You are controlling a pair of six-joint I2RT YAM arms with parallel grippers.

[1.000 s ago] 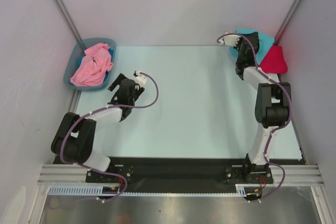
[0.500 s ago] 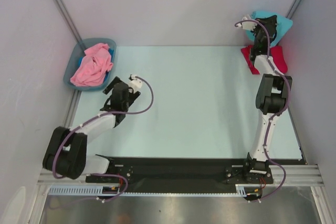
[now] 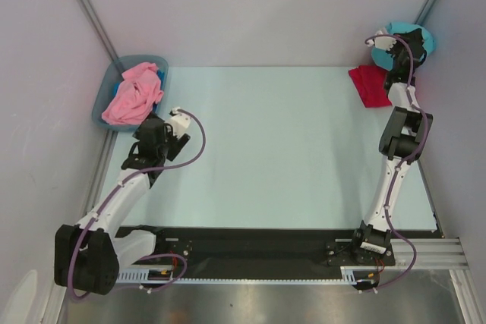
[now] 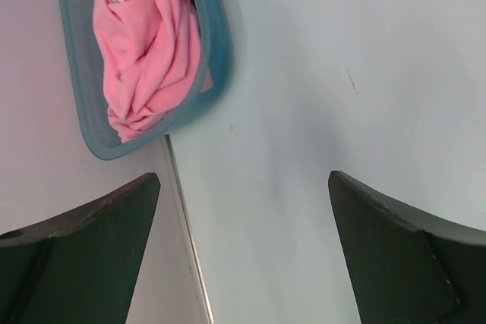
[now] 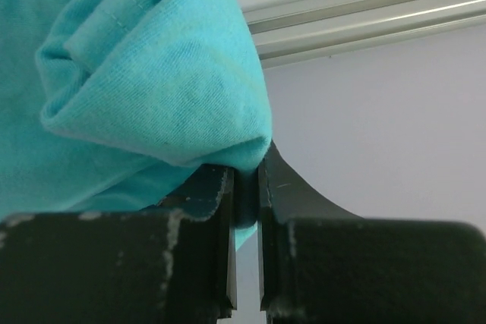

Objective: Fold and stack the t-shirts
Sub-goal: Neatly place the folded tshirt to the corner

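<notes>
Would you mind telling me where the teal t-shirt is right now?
The teal t-shirt hangs at the top view's far right corner, pinched in the right hand, just beyond the red t-shirt on the table.

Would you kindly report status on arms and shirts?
Right jaws shut on teal shirt, held aloft. Left jaws open, empty, near bin. Pink shirt in bin, red shirt on table. No obstruction seen.

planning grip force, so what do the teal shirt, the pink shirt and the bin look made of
teal t-shirt: soft knit cloth, probably cotton jersey, matte; the fine knit texture and a stitched hem show close up.
pink t-shirt: likely similar soft matte fabric, going by its loose crumpled folds.
bin: seemingly rigid grey-blue plastic, with a smooth moulded rim.
</notes>
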